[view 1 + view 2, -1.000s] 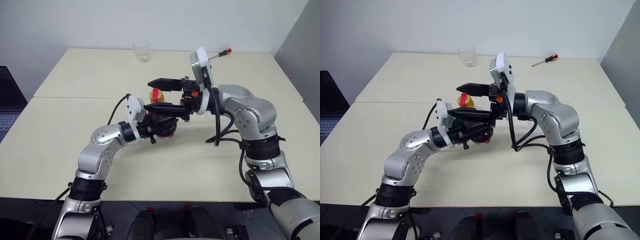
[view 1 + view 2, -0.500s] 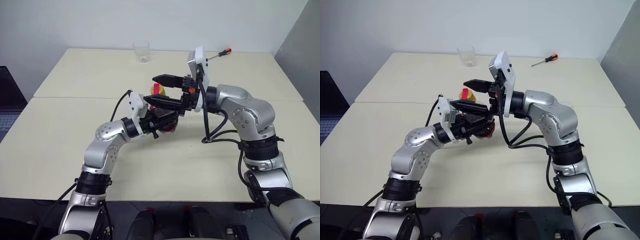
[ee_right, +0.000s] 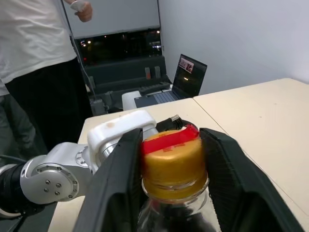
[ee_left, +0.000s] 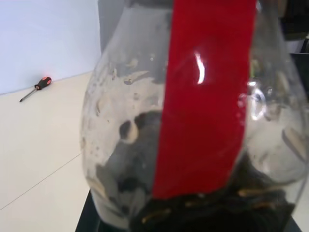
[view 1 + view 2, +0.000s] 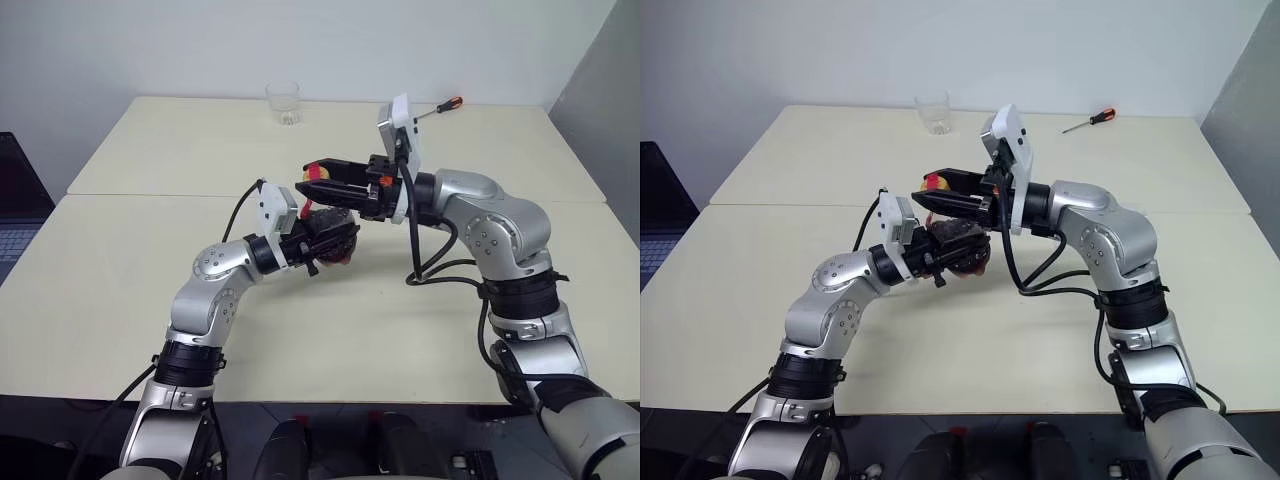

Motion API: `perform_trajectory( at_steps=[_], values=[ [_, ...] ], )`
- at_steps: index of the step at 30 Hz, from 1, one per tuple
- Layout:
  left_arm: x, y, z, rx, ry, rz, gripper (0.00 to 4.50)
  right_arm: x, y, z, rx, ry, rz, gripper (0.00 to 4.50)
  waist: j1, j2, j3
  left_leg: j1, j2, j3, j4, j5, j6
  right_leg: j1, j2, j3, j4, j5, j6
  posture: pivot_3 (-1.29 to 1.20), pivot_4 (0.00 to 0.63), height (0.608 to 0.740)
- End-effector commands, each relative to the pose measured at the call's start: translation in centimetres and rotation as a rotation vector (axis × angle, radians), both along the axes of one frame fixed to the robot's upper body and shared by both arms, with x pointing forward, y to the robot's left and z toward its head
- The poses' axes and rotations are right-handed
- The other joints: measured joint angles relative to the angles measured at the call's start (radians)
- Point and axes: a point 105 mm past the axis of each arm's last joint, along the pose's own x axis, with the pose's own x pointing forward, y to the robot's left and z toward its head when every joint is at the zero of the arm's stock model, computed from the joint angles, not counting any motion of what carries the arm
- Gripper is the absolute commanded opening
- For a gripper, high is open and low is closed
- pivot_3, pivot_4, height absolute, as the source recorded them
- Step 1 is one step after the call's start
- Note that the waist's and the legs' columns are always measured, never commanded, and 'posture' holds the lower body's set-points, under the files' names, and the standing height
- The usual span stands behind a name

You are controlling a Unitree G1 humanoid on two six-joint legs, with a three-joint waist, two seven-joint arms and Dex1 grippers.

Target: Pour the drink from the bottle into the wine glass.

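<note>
Both grippers on the bottle above the table.
Left gripper [image 5: 335, 238] clamps the bottle [image 4: 193, 121] body; right gripper [image 3: 170, 159] pinches its yellow-and-red cap [image 3: 173, 162]. A tumbler [image 5: 283, 102] and screwdriver [image 5: 441, 106] lie well behind.

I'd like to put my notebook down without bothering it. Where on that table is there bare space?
Bare tabletop lies along the near edge of the table between the two arms, on its left side, and at the back between the tumbler and the screwdriver. The middle is crowded: both grippers meet at the bottle.
</note>
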Motion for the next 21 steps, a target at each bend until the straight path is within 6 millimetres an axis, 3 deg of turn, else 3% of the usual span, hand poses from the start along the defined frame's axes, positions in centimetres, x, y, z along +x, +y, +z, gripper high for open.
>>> perform_trajectory(
  at_steps=[1, 21],
  values=[
    [-0.38, -0.1, 1.75, -0.013, -0.082, -0.019, 1.66, -0.29, -0.88, 1.88, 0.045, -0.055, -0.02, 2.08, 0.0, 0.0, 0.0, 0.0, 0.0, 0.0, 0.0, 0.0, 0.0, 0.0, 0.0, 0.0, 0.0, 0.0, 0.0, 0.0, 0.15, 0.74],
    [-0.39, 0.07, 2.14, -0.015, -0.074, -0.026, 1.66, -0.06, -1.69, 1.81, 0.05, -0.059, -0.048, 2.08, 0.0, 0.0, 0.0, 0.0, 0.0, 0.0, 0.0, 0.0, 0.0, 0.0, 0.0, 0.0, 0.0, 0.0, 0.0, 0.0, 0.15, 0.74]
  ],
)
